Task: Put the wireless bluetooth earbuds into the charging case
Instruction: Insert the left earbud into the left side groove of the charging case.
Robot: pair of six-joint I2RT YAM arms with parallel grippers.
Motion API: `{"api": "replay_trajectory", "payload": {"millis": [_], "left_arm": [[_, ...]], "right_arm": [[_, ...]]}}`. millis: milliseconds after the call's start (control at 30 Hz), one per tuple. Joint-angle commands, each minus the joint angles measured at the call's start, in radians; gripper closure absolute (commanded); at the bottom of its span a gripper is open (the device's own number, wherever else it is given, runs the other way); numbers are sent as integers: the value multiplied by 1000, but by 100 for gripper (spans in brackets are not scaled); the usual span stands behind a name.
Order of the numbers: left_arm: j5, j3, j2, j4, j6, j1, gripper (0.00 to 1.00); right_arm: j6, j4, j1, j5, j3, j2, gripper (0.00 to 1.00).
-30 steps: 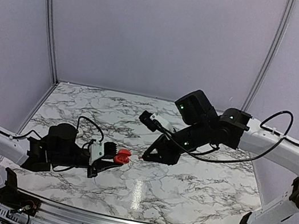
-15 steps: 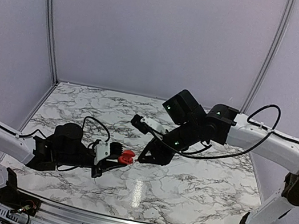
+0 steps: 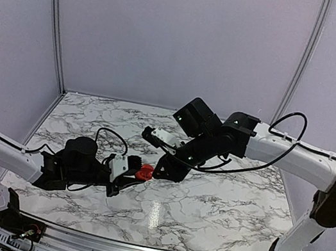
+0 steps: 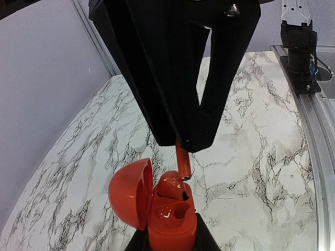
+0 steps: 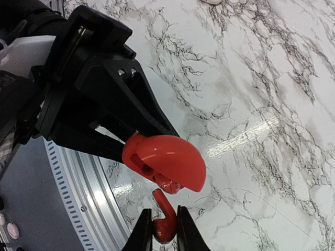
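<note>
Surface: veined white marble tabletop [image 3: 206, 204].
Room: lilac walls [image 3: 183, 37], upper frame.
Left gripper [image 3: 138, 174]: clamps round red plastic case [image 3: 145, 171].
Right gripper [image 3: 160, 172]: pinches tiny red earbud [image 5: 163, 224].

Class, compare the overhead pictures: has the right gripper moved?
Yes. The right gripper shifted left, away from the right corner post, toward the charging case.

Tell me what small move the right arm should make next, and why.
Probably ease the right pincer a touch closer to the charging case. Its earbud hangs stem-first just above the open case, which the left pincer holds steady, and it does not look seated in a socket yet.
</note>
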Motion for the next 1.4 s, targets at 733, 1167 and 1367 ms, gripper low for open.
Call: {"api": "replay_trajectory", "payload": {"millis": [733,1167,1367], "left_arm": [[-106,82,87,10,-8,-30,100],[-110,76,88,12,3,-36,100],[-110,69,80,17,1,-36,100]], "right_arm": [[21,-59,29,161,127,83,93],[5,-106,50,178,166,125,94],[0,-117,56,170,166,131,94]]}}
